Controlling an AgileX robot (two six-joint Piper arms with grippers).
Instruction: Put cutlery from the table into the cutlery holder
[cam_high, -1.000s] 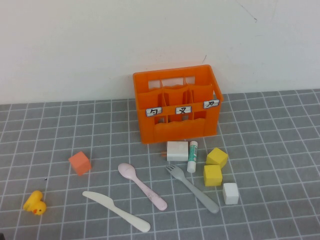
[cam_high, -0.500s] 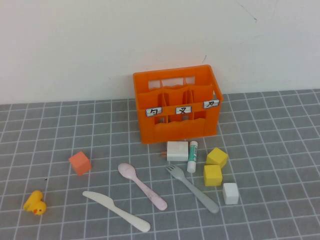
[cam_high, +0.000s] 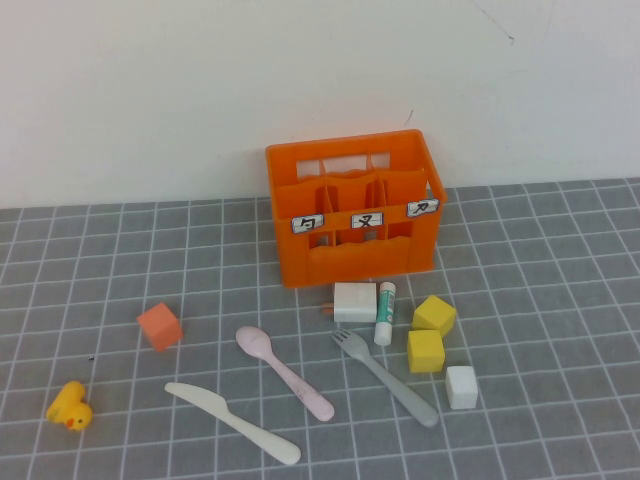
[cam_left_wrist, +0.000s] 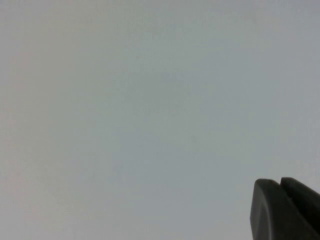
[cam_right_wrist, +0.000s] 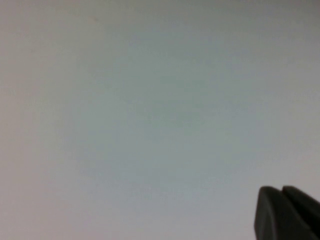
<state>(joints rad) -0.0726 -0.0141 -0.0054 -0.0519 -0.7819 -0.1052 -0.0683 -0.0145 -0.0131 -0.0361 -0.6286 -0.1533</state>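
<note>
Against the pale wall at the back of the bench (cam_high: 560, 300), the orange cutlery holder (cam_high: 352, 205) is seen standing upright, its three white labels facing forward and its compartments holding no cutlery. All three pieces are laid flat on the grey tiles in front of it. The cream-white knife (cam_high: 232, 422) is placed nearest the front edge, slanted, with the pale pink spoon (cam_high: 283, 371) just beside it and the grey fork (cam_high: 384, 377) further to the right, its tines pointed toward the holder. Between the fork and the holder, a white block (cam_high: 354, 301) and a white-and-green glue stick (cam_high: 385, 312) are set side by side. Two yellow cubes (cam_high: 429, 333) and a small white cube (cam_high: 461, 386) are gathered to the right of the fork. An orange cube (cam_high: 159, 326) and a yellow toy duck (cam_high: 70, 406) are found well apart on the left.

Neither arm is seen from above. The left end effector (cam_left_wrist: 282, 210) is shown only in its wrist view, its dark fingertips pressed together and holding nothing, against a blank pale surface. The right end effector (cam_right_wrist: 285, 214) is shown likewise, closed narrow and empty.
</note>
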